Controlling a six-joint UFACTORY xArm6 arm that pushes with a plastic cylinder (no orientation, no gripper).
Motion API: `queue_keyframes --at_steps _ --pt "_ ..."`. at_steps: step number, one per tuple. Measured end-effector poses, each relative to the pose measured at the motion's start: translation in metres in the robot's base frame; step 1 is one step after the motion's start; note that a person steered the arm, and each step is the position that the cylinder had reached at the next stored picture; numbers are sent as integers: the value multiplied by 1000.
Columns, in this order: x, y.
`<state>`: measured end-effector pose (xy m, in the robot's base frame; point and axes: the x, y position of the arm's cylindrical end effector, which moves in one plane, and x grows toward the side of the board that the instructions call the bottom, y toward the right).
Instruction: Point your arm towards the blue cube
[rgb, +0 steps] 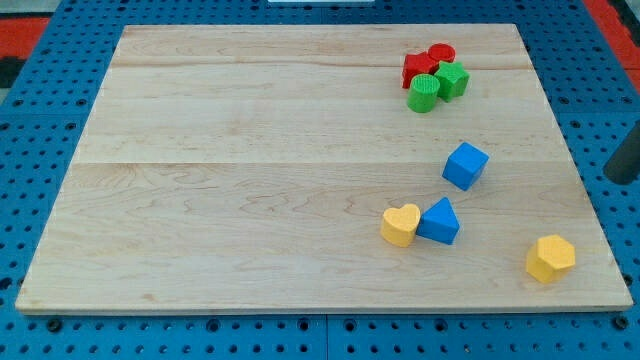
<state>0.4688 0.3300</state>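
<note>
Jaws: none on this rig, only a straight rod, so no spread or pinch state to report. A dark shaft (625, 160) shows at the view's right edge, off the bench; my tip itself shows there, about level with the blue cube.

Left to right across the wooden bench (250, 160): the left half carries nothing. Low and right of centre, at about 5 o'clock, a yellow heart (401, 225) touches a blue triangular block (439, 221) on its right. At about 1 o'clock, a tight cluster: red star (418, 67), green cylinder (424, 93), red cylinder (441, 52) behind, green star (452, 79).

Blue cube (465, 166), the target, sits right of centre at about 3 o'clock, standing alone, apart from the cluster above and the pair below. Further right, at about 4 o'clock near the bench's bottom edge, a yellow hexagonal block (550, 258).

Handling, judged: the cube looks small, light, rigid, smooth-faced; it would slide readily on the wood and turn if pushed off-centre. No hold possible with a rod; contact would be a flat side face, though pointing needs none.

Orientation: equal sides, so no long axis. It is turned, one vertical corner facing the view's bottom.
</note>
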Motion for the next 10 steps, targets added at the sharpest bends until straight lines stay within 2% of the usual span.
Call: queue_keyframes --at_steps 1,4,6,10 --pt "-1 0" --pt "-42 0" --pt "-40 -9" --pt "-54 -161"
